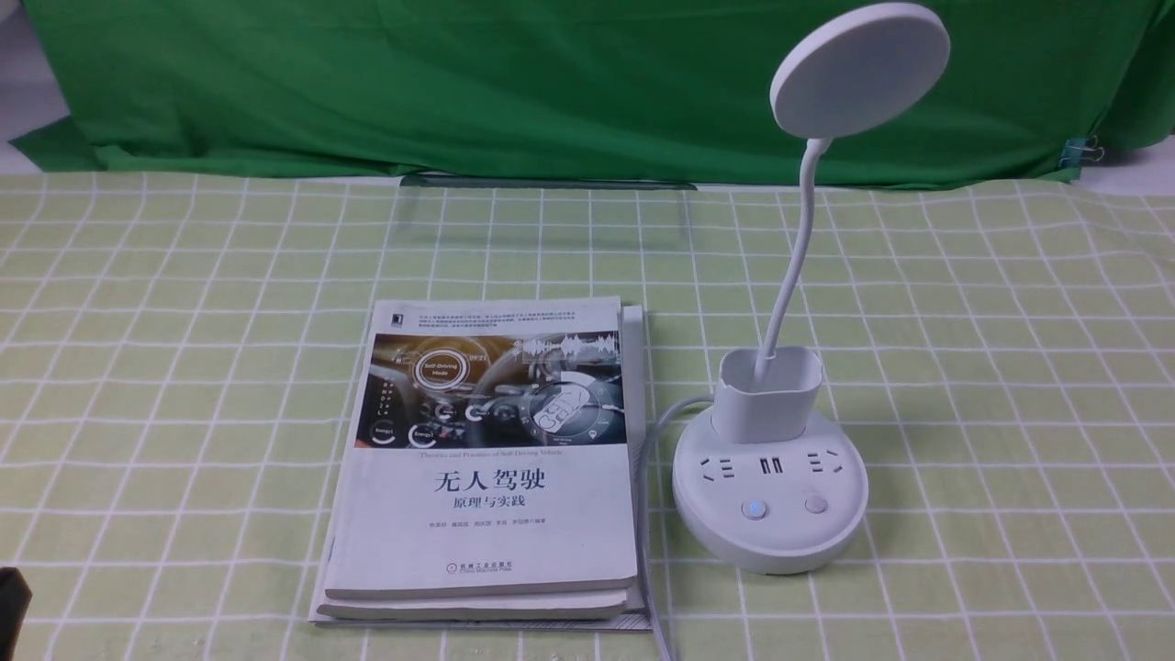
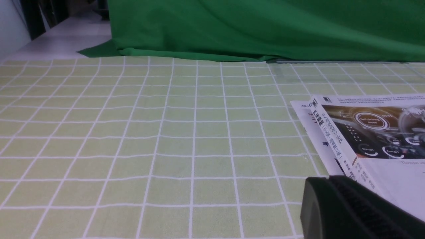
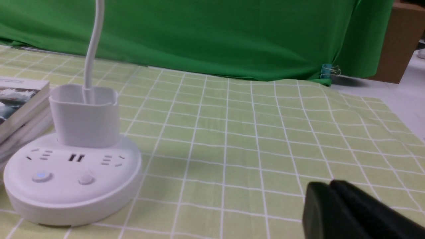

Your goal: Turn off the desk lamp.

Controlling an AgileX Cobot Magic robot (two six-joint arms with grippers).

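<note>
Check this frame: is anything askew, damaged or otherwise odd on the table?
Nothing stands out. The desk lamp stands upright on the checked cloth, its cord trailing beside the stack of books, which is only slightly uneven. A binder clip holds the green backdrop. The right pincer is shut, clear of the lamp.

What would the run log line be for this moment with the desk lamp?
desk lamp: untouched, left button lit blue | right gripper: shut, empty, beside lamp base | left gripper: near books, shut, empty

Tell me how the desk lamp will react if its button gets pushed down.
The desk lamp probably stays put: its round base is wide, flat and low. The thin neck carrying the disc head may wobble. The smooth plastic might slide slightly on the tablecloth.
</note>
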